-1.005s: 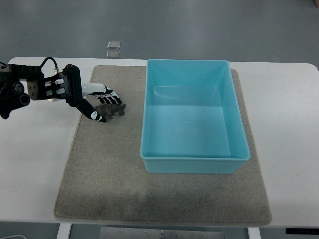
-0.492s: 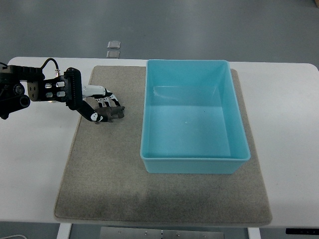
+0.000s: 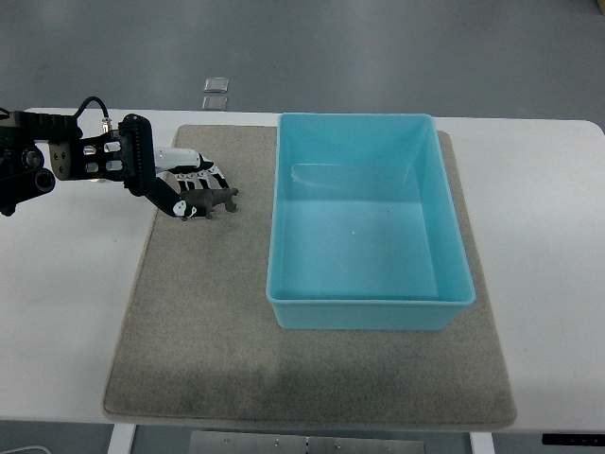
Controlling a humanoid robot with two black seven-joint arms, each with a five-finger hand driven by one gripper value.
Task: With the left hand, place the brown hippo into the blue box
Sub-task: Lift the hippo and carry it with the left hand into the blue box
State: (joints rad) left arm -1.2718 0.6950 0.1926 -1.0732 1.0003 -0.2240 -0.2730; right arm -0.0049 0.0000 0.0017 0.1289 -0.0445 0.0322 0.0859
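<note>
Left arm extended from the left edge, hand closed in a grasp

The left arm (image 3: 38, 165) is seen reaching in from the picture's left edge, roughly level and pointed to the right, with a black cable looped above its wrist. The black slotted wrist block is set just behind the left hand (image 3: 184, 189). The hand is turned palm down, and its black-and-white fingers (image 3: 194, 178) are curled around a small brown hippo (image 3: 213, 201), which is gripped from above and from its left side. The right arm is not shown anywhere in the view.
</note>
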